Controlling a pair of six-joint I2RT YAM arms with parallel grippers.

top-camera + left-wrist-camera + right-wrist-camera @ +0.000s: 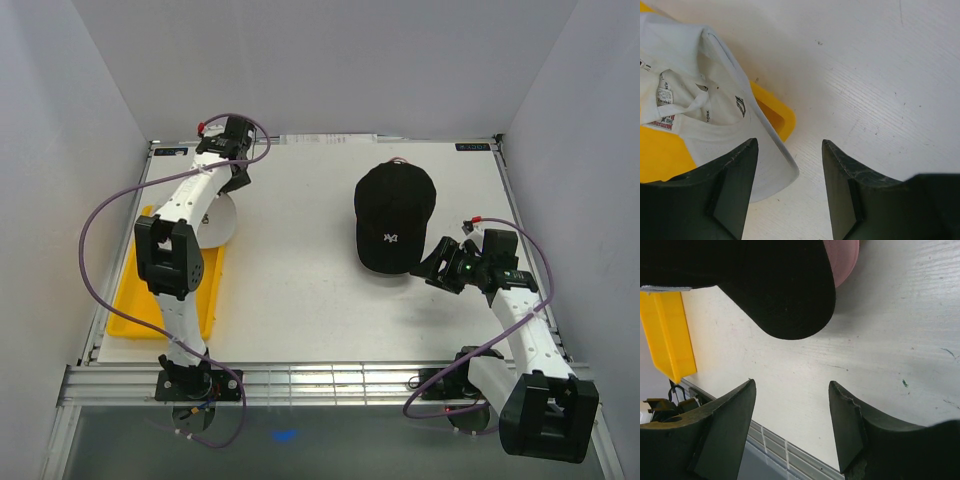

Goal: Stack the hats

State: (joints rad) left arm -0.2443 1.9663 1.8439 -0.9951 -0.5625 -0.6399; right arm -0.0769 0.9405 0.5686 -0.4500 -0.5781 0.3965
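Fingers (735,190) on L gripper (790,145) are hanging spread, empty, just beside white cap (700,100) lying half on yellow tray (775,112), prob. lining up a brim grab; R gripper (792,385), also spread, is hovering near black cap (765,285) covering pink cap (845,260).

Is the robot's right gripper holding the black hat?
No, the right gripper is open with nothing between its jaws, and the black hat lies just beyond it.

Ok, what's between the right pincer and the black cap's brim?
Only bare tabletop. The right wrist view shows the open right pincer short of the black cap's brim, not touching.
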